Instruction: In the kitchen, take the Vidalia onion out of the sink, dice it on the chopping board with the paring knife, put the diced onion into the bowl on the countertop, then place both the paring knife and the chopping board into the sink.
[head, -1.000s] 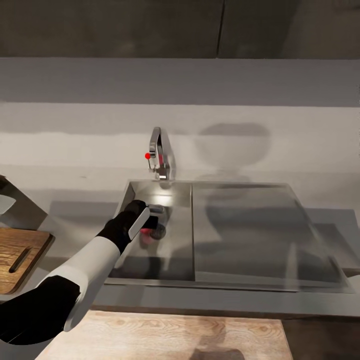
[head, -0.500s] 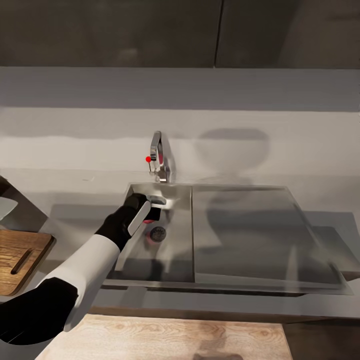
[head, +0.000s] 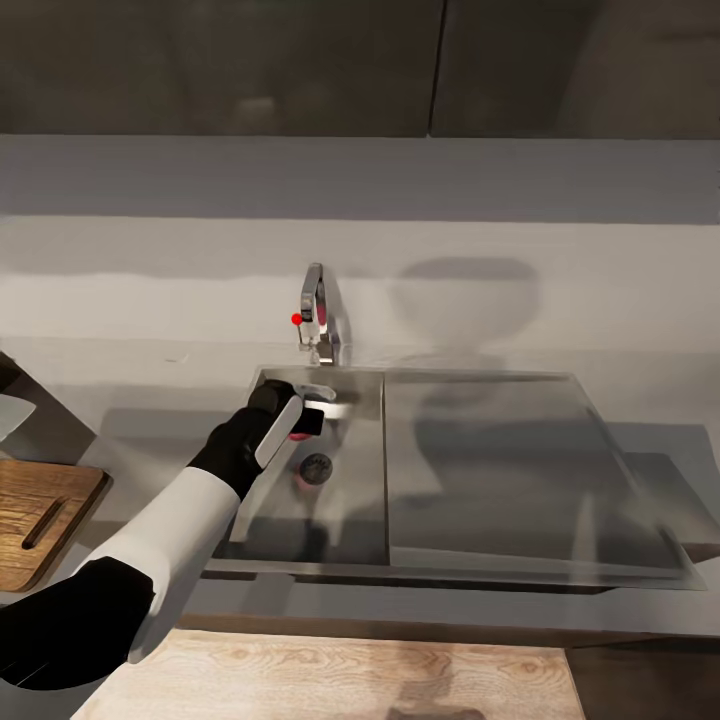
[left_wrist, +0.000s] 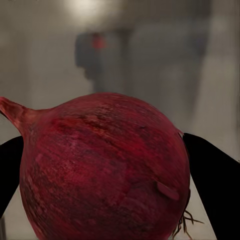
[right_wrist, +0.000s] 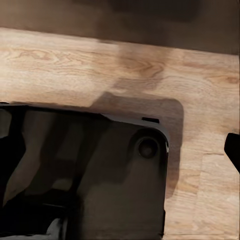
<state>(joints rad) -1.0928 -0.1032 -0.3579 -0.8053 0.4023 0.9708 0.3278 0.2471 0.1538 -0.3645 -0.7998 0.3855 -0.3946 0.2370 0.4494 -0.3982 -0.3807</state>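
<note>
L claw (head: 305, 422) clamped on the Vidalia onion (left_wrist: 105, 167), fingers each side, above the sink (head: 560, 560) drain, for carrying to chopping board (head: 40, 520). R claw: can't tell.

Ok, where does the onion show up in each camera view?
Head view: onion small and red in the left gripper over the sink.
Left wrist view: onion large, between the dark fingers.
Right wrist view: wooden floor, no onion.
Shared landmark: red-knobbed tap.

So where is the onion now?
The Vidalia onion sits clamped in the left tool, above the sink basin, just before the tap.
</note>
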